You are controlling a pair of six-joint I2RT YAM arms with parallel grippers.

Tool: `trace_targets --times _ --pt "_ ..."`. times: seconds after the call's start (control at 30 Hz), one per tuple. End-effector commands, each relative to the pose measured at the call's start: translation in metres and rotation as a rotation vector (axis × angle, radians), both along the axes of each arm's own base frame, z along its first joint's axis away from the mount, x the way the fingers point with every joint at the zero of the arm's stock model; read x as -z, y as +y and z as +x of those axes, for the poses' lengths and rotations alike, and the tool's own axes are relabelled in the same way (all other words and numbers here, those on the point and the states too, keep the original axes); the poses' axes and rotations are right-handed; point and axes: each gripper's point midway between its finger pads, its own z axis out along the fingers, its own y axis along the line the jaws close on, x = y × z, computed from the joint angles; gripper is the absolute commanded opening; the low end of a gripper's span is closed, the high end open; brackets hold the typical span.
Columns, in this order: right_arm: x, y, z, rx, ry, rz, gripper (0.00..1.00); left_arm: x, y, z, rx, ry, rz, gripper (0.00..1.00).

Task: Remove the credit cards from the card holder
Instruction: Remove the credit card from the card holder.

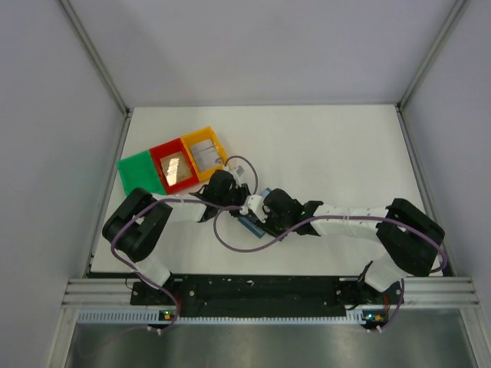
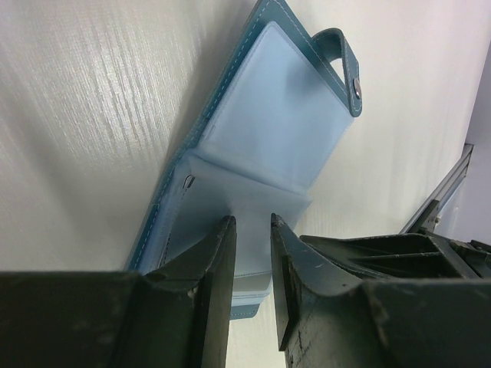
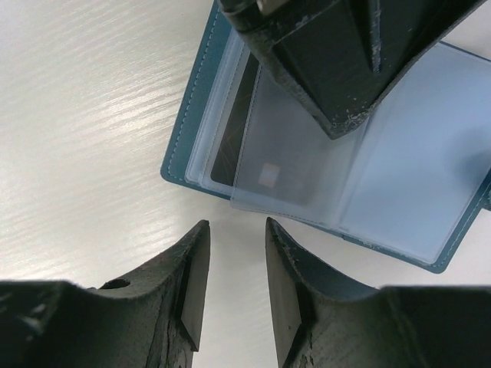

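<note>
Two tools (image 2: 252, 222) (image 3: 236, 226), one card holder (image 3: 414, 184), three trays (image 1: 136, 172) (image 1: 156, 161) (image 1: 218, 143)

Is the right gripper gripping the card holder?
No, the right gripper has its fingers apart over the table, just short of the open card holder.

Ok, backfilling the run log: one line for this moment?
card holder: open on table | card: not yet out | left end effector: on card holder, slightly open | right end effector: open, empty
</note>
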Motion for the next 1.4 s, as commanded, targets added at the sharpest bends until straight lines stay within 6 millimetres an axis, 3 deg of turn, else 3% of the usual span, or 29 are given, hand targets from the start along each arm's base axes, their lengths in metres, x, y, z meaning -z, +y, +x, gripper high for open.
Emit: trace_targets --times 0.0,0.5,0.67,0.73,0.87,1.0,1.07,1.2,1.37 --pt "-0.016 0.022 0.013 -0.019 -0.059 0.049 0.34 0.014 0.006 -0.004 0.010 0.029 0.053 0.30" --pt "-0.003 0.027 0.020 0.005 -0.064 0.043 0.31 0.012 0.004 -0.005 0.016 0.030 0.046 0.30" --pt "-0.005 0.029 0.021 0.011 -0.070 0.045 0.20 0.010 0.004 -0.005 0.018 0.028 0.043 0.30" --pt "-0.014 0.030 0.021 0.010 -0.074 0.057 0.10 0.004 0.005 -0.002 0.021 0.002 0.052 0.30" --pt "-0.024 0.034 0.019 0.006 -0.065 0.083 0.00 -0.010 0.007 0.006 0.023 -0.058 0.070 0.31" --pt "-0.027 0.037 0.017 0.016 -0.045 0.106 0.00 -0.028 0.009 0.015 0.009 -0.121 0.080 0.32" --pt "-0.028 0.037 0.016 0.022 -0.038 0.112 0.00 -0.027 0.009 0.016 0.017 -0.117 0.091 0.32" --pt "-0.027 0.037 0.012 0.019 -0.023 0.119 0.13 -0.021 0.008 0.012 0.022 -0.088 0.080 0.32" --pt "-0.027 0.034 0.013 0.054 -0.025 0.132 0.19 -0.025 0.017 0.013 -0.008 -0.128 0.103 0.32"
